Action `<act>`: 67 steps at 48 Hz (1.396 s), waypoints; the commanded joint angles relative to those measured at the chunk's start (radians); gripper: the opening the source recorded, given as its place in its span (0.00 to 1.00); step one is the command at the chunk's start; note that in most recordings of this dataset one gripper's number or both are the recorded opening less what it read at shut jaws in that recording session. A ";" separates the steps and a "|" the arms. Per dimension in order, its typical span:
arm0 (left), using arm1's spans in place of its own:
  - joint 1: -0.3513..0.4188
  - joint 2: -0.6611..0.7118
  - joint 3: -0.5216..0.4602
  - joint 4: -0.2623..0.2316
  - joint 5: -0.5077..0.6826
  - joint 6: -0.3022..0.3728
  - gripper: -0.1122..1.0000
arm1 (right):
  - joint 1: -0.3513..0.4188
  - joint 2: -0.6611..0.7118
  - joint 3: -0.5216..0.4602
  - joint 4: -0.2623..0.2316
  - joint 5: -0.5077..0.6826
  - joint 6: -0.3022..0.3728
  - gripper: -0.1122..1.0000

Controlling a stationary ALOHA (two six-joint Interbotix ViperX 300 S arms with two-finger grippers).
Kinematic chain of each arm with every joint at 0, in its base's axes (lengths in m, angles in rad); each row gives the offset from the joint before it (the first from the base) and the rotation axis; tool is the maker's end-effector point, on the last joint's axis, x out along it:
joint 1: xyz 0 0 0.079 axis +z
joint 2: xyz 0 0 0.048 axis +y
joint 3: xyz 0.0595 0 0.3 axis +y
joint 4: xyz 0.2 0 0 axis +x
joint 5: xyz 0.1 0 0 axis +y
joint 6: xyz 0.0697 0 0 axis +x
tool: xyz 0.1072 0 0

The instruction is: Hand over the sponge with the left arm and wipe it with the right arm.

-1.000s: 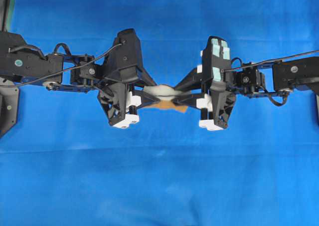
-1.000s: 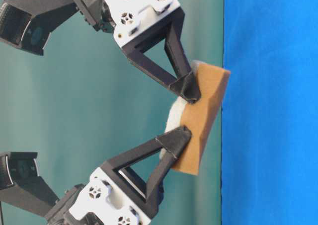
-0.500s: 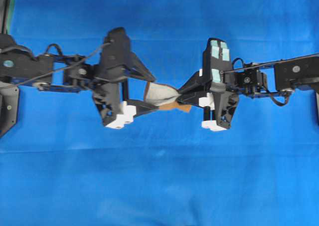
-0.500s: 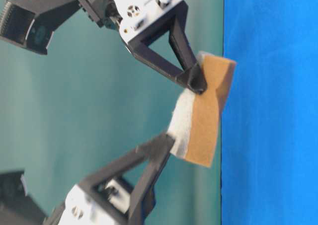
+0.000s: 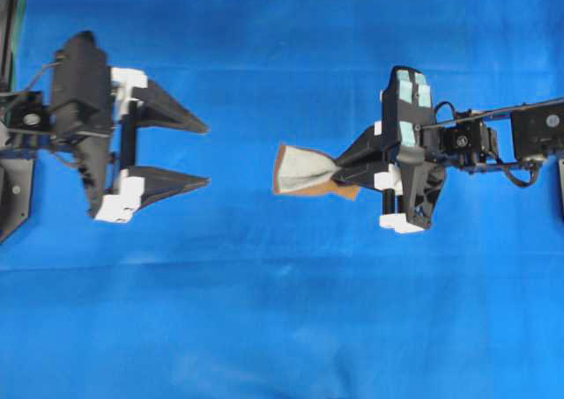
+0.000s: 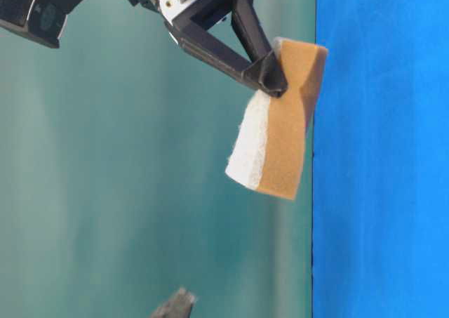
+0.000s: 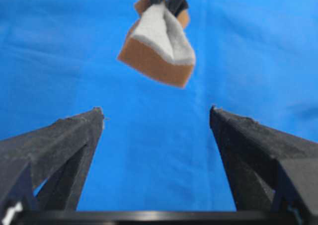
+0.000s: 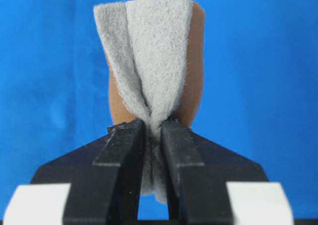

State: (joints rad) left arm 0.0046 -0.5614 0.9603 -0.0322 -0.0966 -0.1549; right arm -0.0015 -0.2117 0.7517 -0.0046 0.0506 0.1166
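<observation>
The right end effector (image 5: 351,168) pinches one end of the sponge (image 5: 302,172) so hard the grey face folds — leaving the free end projecting ahead of its fingertips above the blue desk (image 5: 282,311) for wiping — while the left end effector (image 5: 201,155), released, stands well apart.

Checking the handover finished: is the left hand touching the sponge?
Apart. The overhead view shows bare blue cloth between the open left hand and the sponge, which the right hand pinches.
</observation>
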 commanded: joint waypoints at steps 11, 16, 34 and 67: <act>-0.002 -0.029 0.003 0.003 -0.011 0.009 0.85 | 0.000 0.009 -0.011 -0.012 -0.012 -0.005 0.25; -0.002 -0.021 0.002 0.003 -0.011 0.023 0.85 | -0.003 0.055 -0.009 -0.017 -0.028 -0.005 0.25; -0.003 -0.023 0.006 0.003 -0.011 0.044 0.85 | -0.014 0.308 -0.015 -0.017 -0.133 -0.002 0.25; -0.003 -0.021 0.009 0.003 -0.011 0.046 0.85 | -0.166 0.348 -0.012 -0.049 -0.155 -0.009 0.25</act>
State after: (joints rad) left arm 0.0046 -0.5798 0.9787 -0.0307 -0.0982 -0.1104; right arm -0.1012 0.1427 0.7455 -0.0399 -0.0936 0.1120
